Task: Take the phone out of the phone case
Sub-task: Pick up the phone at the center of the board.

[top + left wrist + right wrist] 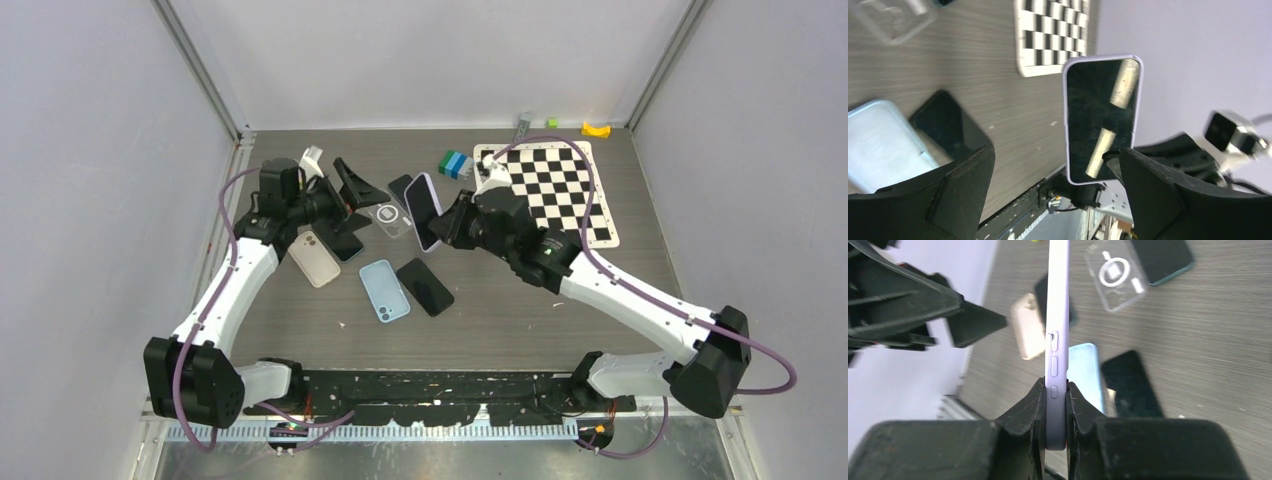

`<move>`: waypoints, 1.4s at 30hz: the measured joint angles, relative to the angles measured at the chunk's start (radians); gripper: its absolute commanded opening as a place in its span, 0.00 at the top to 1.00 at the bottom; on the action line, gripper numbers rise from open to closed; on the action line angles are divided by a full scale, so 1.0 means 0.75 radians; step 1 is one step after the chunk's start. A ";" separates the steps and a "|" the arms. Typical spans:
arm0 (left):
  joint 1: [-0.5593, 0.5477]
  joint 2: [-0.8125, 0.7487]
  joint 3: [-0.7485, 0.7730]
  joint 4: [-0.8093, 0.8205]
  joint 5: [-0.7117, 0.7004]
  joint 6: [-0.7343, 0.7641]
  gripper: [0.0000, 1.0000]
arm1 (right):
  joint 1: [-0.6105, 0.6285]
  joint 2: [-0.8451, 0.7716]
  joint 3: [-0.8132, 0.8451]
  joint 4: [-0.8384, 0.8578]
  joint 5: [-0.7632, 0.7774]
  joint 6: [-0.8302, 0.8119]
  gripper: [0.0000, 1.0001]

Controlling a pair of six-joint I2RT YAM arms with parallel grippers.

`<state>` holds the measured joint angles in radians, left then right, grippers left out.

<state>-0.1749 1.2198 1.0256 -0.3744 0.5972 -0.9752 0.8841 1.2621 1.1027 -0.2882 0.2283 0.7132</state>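
Observation:
A phone in a lilac case (424, 210) is held on edge above the table by my right gripper (443, 224), which is shut on its lower end. In the right wrist view the case (1058, 330) shows edge-on, clamped between both pads of the gripper (1055, 405). In the left wrist view its dark screen (1102, 117) faces the camera. My left gripper (358, 208) is open and empty, a short way left of the phone. Its fingers (948, 195) stand wide apart, with the phone beyond them and untouched.
On the table lie a beige case (314, 257), a light blue phone (384, 290) case, a black phone (425, 286), a clear case (390, 218) and a dark phone (345, 243). A checkerboard mat (556, 190) lies back right, with small blocks (455, 163) beside it.

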 measured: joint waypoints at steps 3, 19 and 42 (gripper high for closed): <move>0.000 0.000 0.002 0.192 0.155 -0.031 0.02 | -0.072 -0.056 -0.023 0.098 -0.164 0.110 0.99; 0.005 0.008 0.026 0.973 0.429 -0.495 0.62 | -0.110 -0.072 -0.003 0.535 -0.649 0.449 0.99; 0.001 0.009 0.077 1.182 0.403 -0.712 1.00 | -0.183 0.012 -0.007 0.902 -0.797 0.634 0.14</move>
<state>-0.1745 1.2263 1.0832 0.5117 0.8997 -1.5089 0.7467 1.2713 1.0977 0.3885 -0.3691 1.1885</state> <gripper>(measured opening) 0.150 0.760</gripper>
